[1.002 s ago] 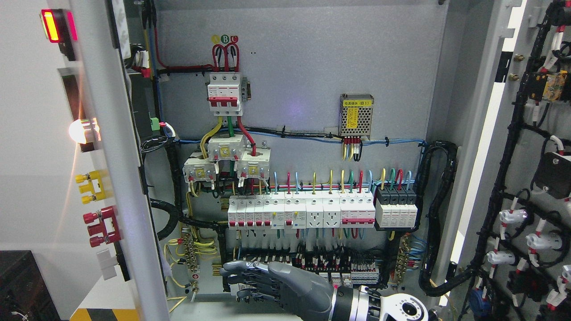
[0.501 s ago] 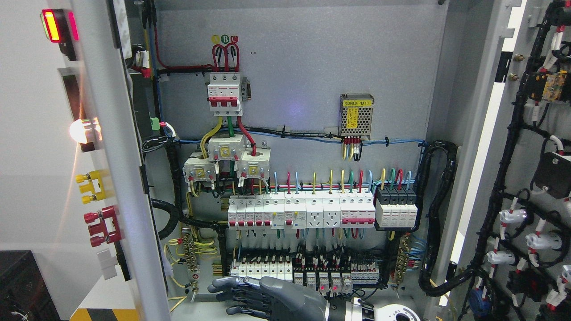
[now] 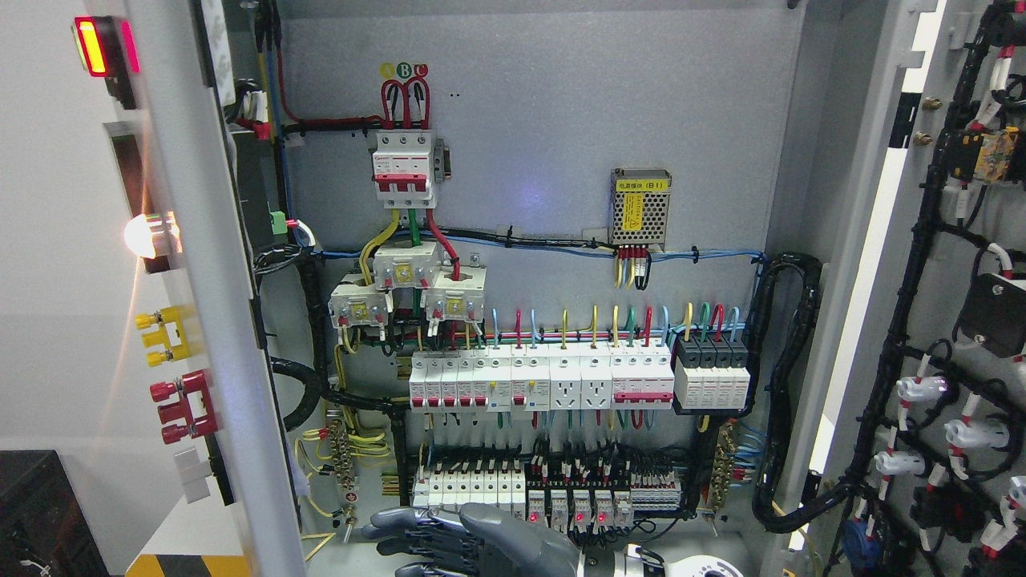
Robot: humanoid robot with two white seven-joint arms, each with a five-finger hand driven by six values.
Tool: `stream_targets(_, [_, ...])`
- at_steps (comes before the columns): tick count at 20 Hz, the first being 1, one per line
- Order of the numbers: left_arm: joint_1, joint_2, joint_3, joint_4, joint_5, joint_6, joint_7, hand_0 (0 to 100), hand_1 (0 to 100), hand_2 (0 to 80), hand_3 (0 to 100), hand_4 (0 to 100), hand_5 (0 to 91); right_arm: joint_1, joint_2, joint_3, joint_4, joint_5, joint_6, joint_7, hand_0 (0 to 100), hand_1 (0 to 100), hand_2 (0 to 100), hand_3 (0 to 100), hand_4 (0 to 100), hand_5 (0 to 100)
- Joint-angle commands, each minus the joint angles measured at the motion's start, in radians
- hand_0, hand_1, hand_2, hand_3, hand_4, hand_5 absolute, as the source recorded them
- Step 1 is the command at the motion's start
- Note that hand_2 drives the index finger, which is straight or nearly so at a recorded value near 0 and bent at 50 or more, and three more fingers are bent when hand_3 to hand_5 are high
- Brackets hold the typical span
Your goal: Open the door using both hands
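Reaching in low from the right, our right hand [image 3: 449,538] hangs at the bottom edge with fingers loosely spread, holding nothing and touching neither door. Our left arm is out of view. Behind it the breaker row [image 3: 577,381] and wiring lie fully exposed. The left door [image 3: 184,264] stands swung out at the left, the right door [image 3: 946,264] likewise at the far right. We judge the opening essentially done; only clearing our hand from the cabinet seems left.
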Motion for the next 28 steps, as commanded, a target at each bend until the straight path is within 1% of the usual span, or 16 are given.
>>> stream_targets(1, [0.000, 0.000, -0.001, -0.001, 0.000, 0.003, 0.000, 0, 0, 0.0, 0, 0, 0.0, 0.004, 0.049, 0.021, -0.006, -0.003, 0.003, -0.002, 19, 0, 0, 0, 0, 0])
stream_targets(2, [0.000, 0.000, -0.001, -0.001, 0.000, 0.003, 0.000, 0, 0, 0.0, 0, 0, 0.0, 0.012, 0.060, 0.021, -0.006, -0.001, 0.003, -0.002, 19, 0, 0, 0, 0, 0])
stream_targets(5, [0.002, 0.002, -0.001, -0.001, -0.003, 0.003, 0.000, 0, 0, 0.0, 0, 0, 0.0, 0.021, 0.075, 0.021, -0.004, 0.001, 0.003, -0.002, 19, 0, 0, 0, 0, 0])
stream_targets(9, [0.002, 0.000, 0.005, 0.001, -0.006, 0.005, 0.000, 0, 0, 0.0, 0, 0, 0.0, 0.030, 0.079, 0.028, -0.006, 0.002, 0.000, -0.003, 19, 0, 0, 0, 0, 0])
stream_targets(11, [0.002, 0.000, 0.028, 0.001, -0.014, 0.005, 0.000, 0, 0, 0.0, 0, 0, 0.0, 0.046, 0.082, 0.033, -0.007, 0.007, -0.002, -0.003, 19, 0, 0, 0, 0, 0])
stream_targets(12, [0.002, 0.000, 0.045, 0.001, -0.030, 0.005, 0.000, 0, 0, 0.0, 0, 0, 0.0, 0.052, 0.094, 0.033, -0.009, 0.025, -0.003, -0.003, 19, 0, 0, 0, 0, 0])
stream_targets(13, [0.002, 0.002, 0.065, 0.001, -0.062, 0.005, 0.001, 0, 0, 0.0, 0, 0, 0.0, 0.055, 0.103, 0.033, -0.009, 0.049, -0.005, -0.003, 19, 0, 0, 0, 0, 0])
stream_targets(17, [0.002, 0.002, 0.201, 0.002, -0.227, 0.005, 0.000, 0, 0, 0.0, 0, 0, 0.0, 0.075, 0.129, 0.033, -0.024, 0.076, -0.007, -0.003, 19, 0, 0, 0, 0, 0])
stream_targets(19, [0.003, 0.003, 0.227, 0.001, -0.254, 0.005, 0.000, 0, 0, 0.0, 0, 0, 0.0, 0.075, 0.143, 0.034, -0.024, 0.077, -0.007, -0.003, 19, 0, 0, 0, 0, 0])
stream_targets(23, [0.006, 0.003, 0.233, 0.002, -0.258, 0.003, 0.000, 0, 0, 0.0, 0, 0, 0.0, 0.076, 0.158, 0.051, -0.024, 0.079, -0.003, -0.005, 19, 0, 0, 0, 0, 0])
stream_targets(26, [0.006, 0.003, 0.243, 0.002, -0.261, 0.005, 0.000, 0, 0, 0.0, 0, 0, 0.0, 0.076, 0.180, 0.053, -0.024, 0.082, -0.002, -0.005, 19, 0, 0, 0, 0, 0])
stream_targets(28, [0.006, 0.002, 0.259, 0.002, -0.290, 0.005, 0.000, 0, 0, 0.0, 0, 0, 0.0, 0.076, 0.183, 0.065, -0.021, 0.102, 0.000, -0.006, 19, 0, 0, 0, 0, 0])
